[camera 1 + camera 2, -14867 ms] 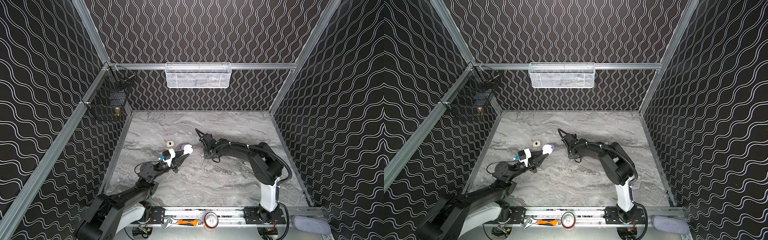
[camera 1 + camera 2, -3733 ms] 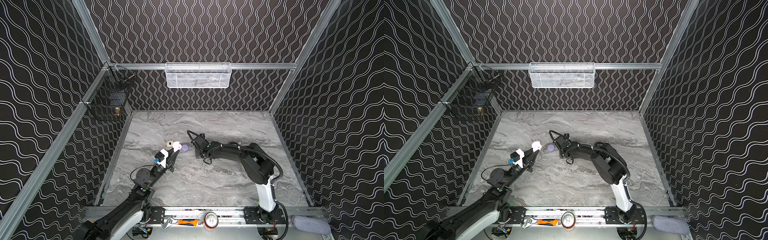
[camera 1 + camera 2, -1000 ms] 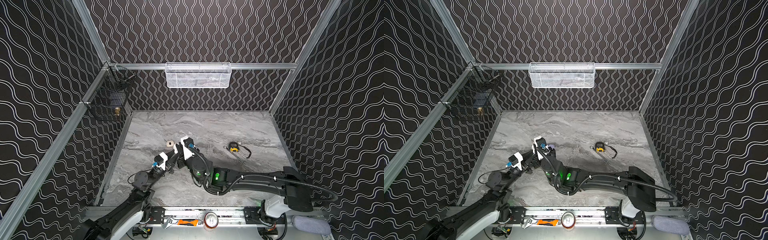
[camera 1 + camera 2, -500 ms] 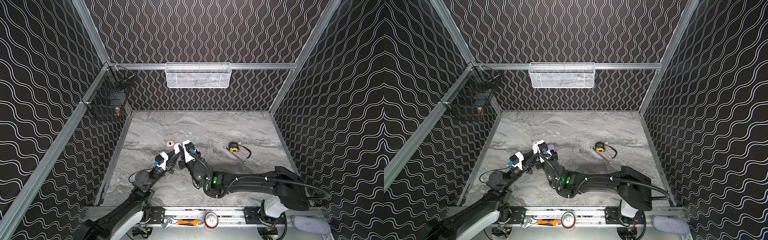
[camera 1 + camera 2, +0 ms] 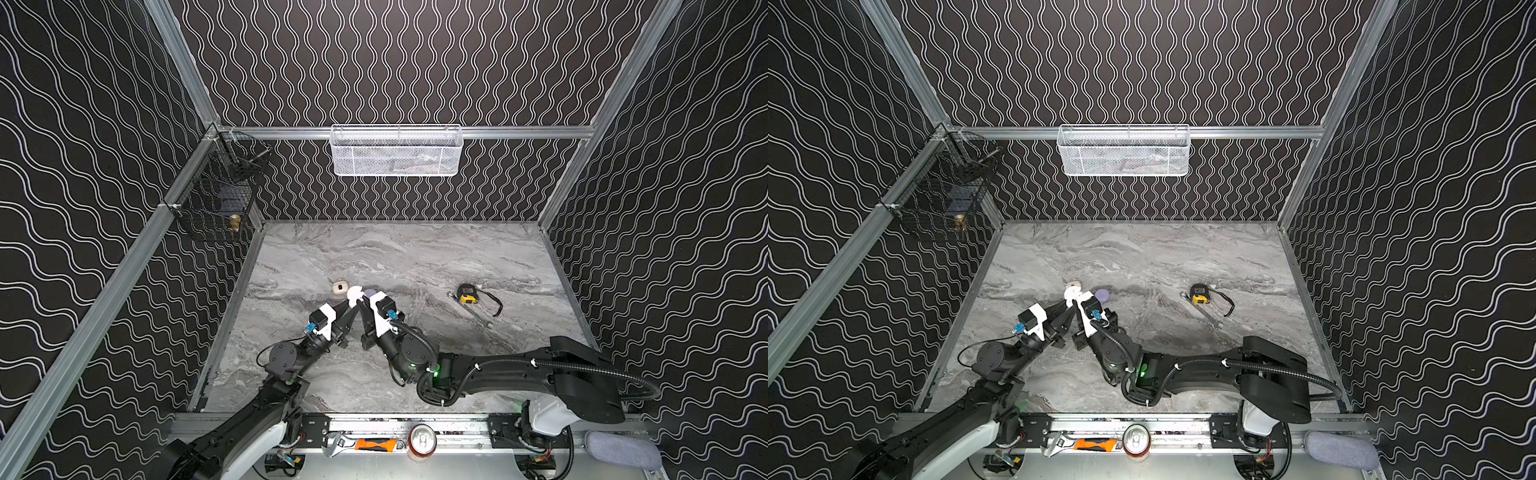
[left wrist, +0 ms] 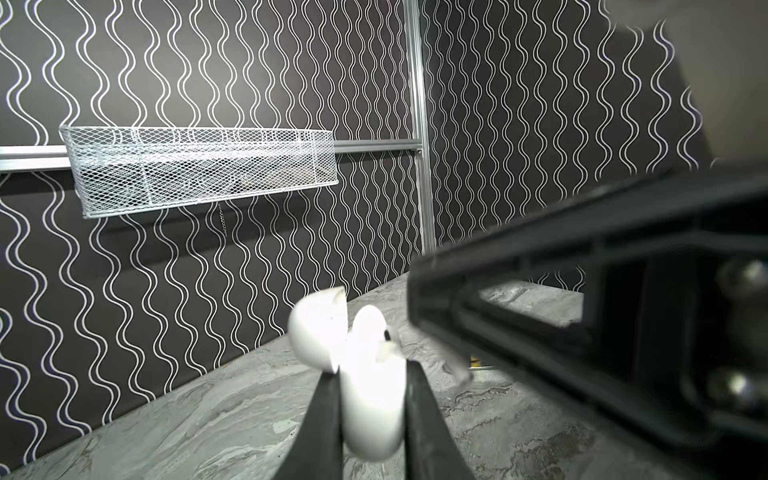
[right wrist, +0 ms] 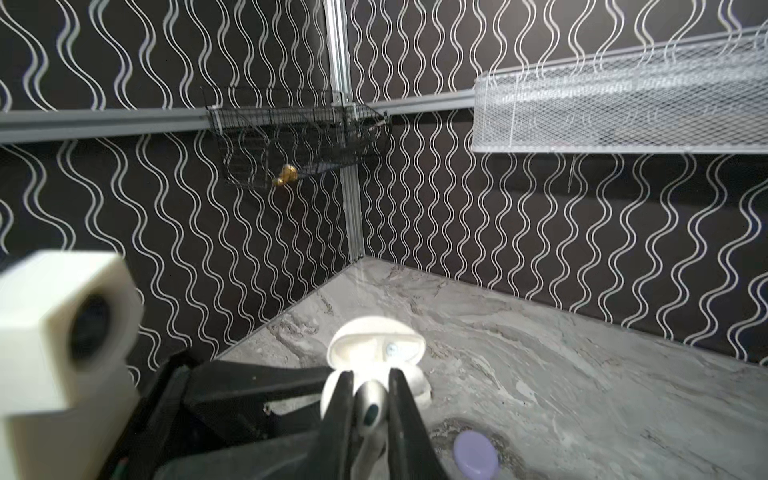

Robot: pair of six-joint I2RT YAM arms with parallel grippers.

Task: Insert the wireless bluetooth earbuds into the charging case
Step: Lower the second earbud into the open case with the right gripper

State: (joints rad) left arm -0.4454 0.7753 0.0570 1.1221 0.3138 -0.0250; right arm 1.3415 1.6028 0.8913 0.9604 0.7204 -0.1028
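**A:** What is the left pincer point(image 6: 371, 376) doing?

**B:** It is clamping the charging case point(image 6: 372, 409) by its body, low in the centre of its wrist view. Both fingers point(image 6: 322, 415) are pressing on the case's sides, so the jaws are standing only as wide as the case. The lid point(image 6: 318, 332) is hanging open toward the left of the frame.

**A:** And the right pincer point(image 7: 371, 376)?

**B:** It is pinching a white earbud point(image 7: 369, 405) between nearly closed jaws, at the bottom centre of its wrist view. The stem is running down between them.

**A:** Is the earbud touching the case?

**B:** I cannot tell. The open case is showing just beyond the fingertips in that view.

**A:** And from above?

**B:** In both top views the pincers are pointing tip to tip, left of the middle of the marble table point(image 5: 415, 257). In a top view the case point(image 5: 354, 294) is showing white at their tips, and a cream case point(image 5: 339, 287) is lying just to its upper left. A lilac case point(image 5: 1101, 295) is lying just right of the tips.

**A:** Anything inside the held case?

**B:** A white rounded piece point(image 6: 370, 328) is poking from its mouth. I cannot tell whether it is a seated earbud.
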